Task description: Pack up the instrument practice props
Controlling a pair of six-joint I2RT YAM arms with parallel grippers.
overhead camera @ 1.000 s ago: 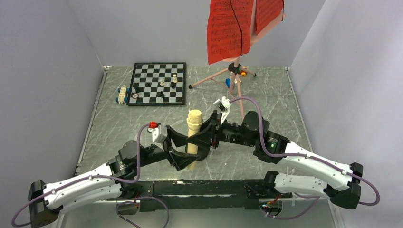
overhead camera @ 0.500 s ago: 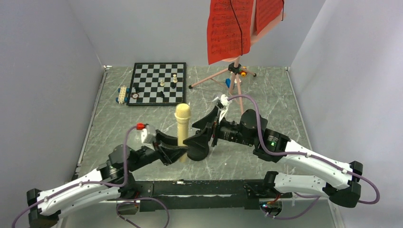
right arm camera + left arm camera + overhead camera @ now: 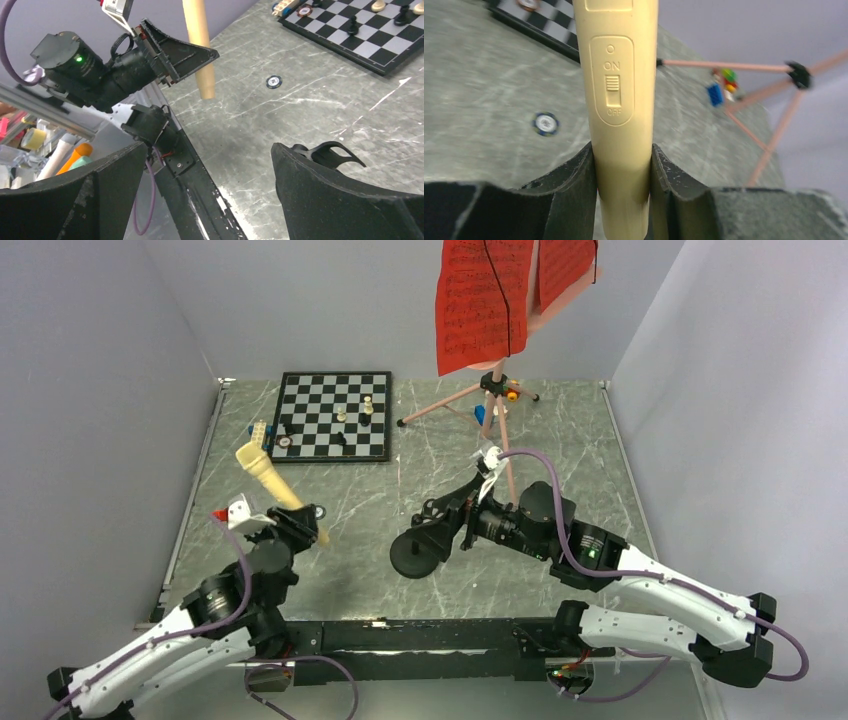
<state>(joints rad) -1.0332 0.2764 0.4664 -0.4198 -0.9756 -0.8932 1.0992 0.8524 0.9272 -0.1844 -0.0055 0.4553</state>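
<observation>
Pulled off its stand [image 3: 415, 558] toward the counter's [image 3: 570, 440] left edge, microphone [image 3: 265, 478] pinched in left tool [image 3: 300, 523], right tool [image 3: 432, 527] spread; stow it next.

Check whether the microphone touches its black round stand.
Apart. The top view shows the microphone held by the left tool, with a wide gap to the stand.

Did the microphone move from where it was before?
Yes. The microphone went left, off its black round base, and now sits tilted in the left gripper, near the chessboard's front-left corner.
</observation>
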